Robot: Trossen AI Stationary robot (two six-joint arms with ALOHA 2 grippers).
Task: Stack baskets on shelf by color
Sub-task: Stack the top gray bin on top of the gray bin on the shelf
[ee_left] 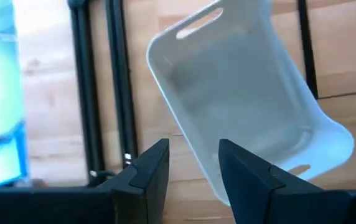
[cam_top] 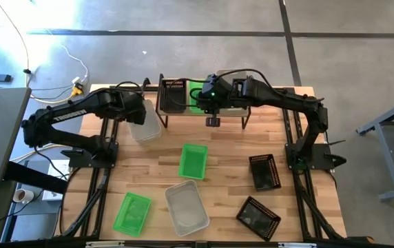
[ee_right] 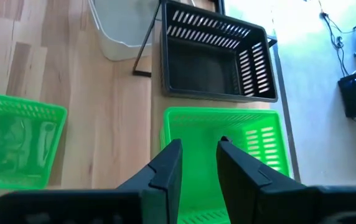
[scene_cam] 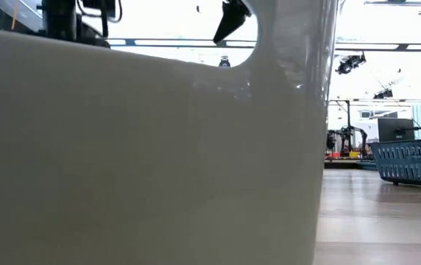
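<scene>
my left tool (ee_left: 193,163) hangs with fingers apart directly over the clear basket (cam_top: 144,127) lying on the counter (cam_top: 224,169) just left of the shelf (cam_top: 246,110), its long axis slanting across my fingers. my right tool (ee_right: 198,151), fingers slightly parted, sits over the green basket (ee_right: 228,143) on the shelf beside the black basket (ee_right: 212,59), so i judge the left arm nearer the clear one.

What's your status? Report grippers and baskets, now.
Left gripper open above a clear basket beside the shelf. Right gripper over the green basket on the shelf, next to a black basket. Both empty. Nothing blocking.
</scene>
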